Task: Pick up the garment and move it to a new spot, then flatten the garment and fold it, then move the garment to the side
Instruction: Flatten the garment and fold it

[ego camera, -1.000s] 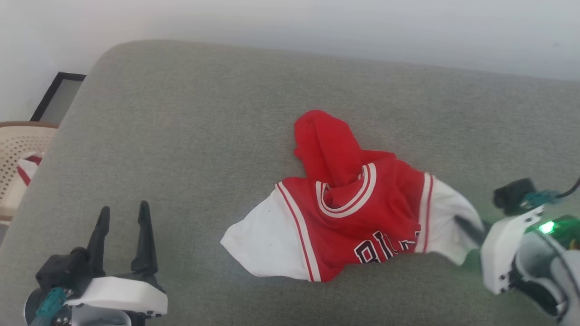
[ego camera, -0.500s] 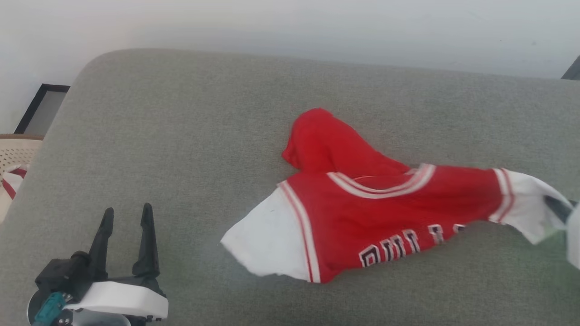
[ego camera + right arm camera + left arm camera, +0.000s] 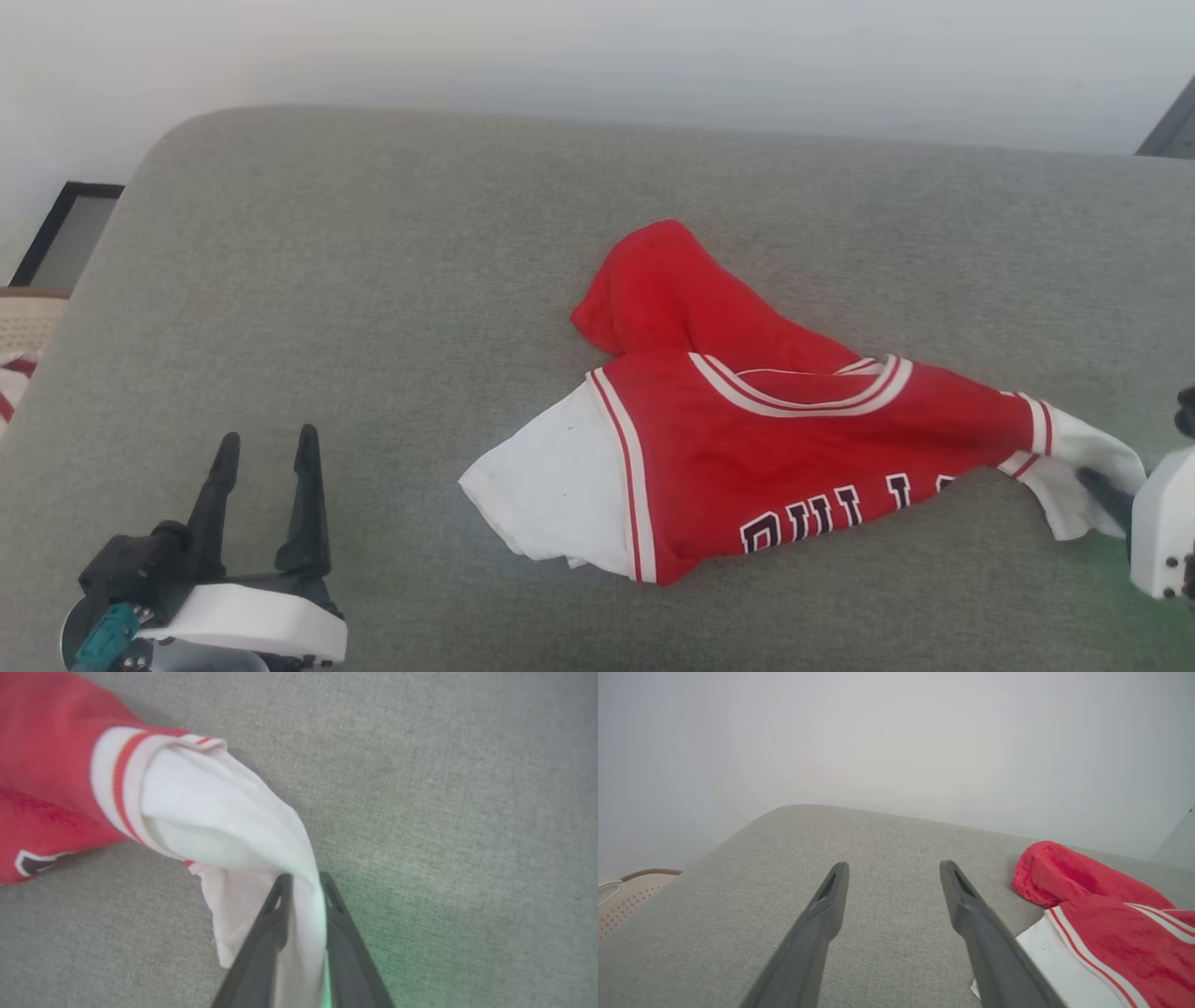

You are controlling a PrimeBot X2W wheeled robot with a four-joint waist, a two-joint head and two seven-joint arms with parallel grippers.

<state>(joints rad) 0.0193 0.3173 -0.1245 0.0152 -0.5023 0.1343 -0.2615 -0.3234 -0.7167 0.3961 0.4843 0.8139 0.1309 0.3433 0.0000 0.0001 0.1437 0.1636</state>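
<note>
The left hand point(image 3: 268, 437) rests at the lower left of the head view, fingers pointing up and away from the robot, spread wide and holding nothing. In its wrist view point(image 3: 894, 865) the two dark fingers hover over bare grey cushion point(image 3: 373, 280).

The right hand point(image 3: 1097, 485) comes in low from the right edge. In its wrist view point(image 3: 305, 877) the fingers stand nearly together, with the white sleeve's end pinched between them.

The garment point(image 3: 794, 439) lies on the cushion right of centre, stretched towards the right hand by that sleeve. Its red lower part lies bunched at the far side. The other white sleeve lies flat towards the left hand but well apart from it. In the left wrist view that sleeve's edge passes behind the right-side finger.

Dark, white-outlined letters on the red chest point(image 3: 822, 518) read roughly "BULL". The rest is lost in a fold.
</note>
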